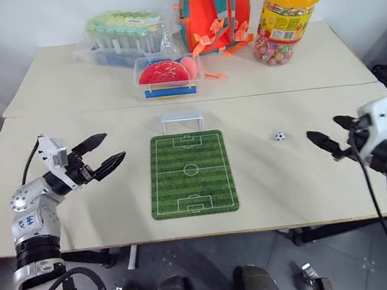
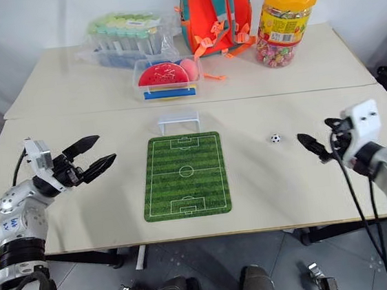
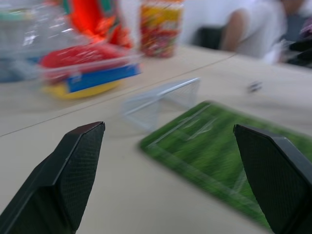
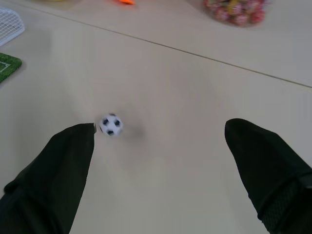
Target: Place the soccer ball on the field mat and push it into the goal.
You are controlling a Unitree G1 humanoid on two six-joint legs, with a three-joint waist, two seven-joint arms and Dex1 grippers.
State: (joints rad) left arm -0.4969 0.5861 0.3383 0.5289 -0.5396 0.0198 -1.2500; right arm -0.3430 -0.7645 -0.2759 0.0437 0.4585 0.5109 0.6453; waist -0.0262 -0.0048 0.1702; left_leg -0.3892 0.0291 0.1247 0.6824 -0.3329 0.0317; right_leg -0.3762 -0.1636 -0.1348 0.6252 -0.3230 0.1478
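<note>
White-and-black soccer ball sits on the tabletop toward its right edge, off the field mat. My right gripper gapes wide nearby; left gripper spread too. Light, rolls easily, I'd pinch across its middle.

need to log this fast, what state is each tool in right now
Left tool: open, holding nothing, beside the field mat.
Right tool: open, holding nothing; the soccer ball lies on the table just ahead of it.
</note>
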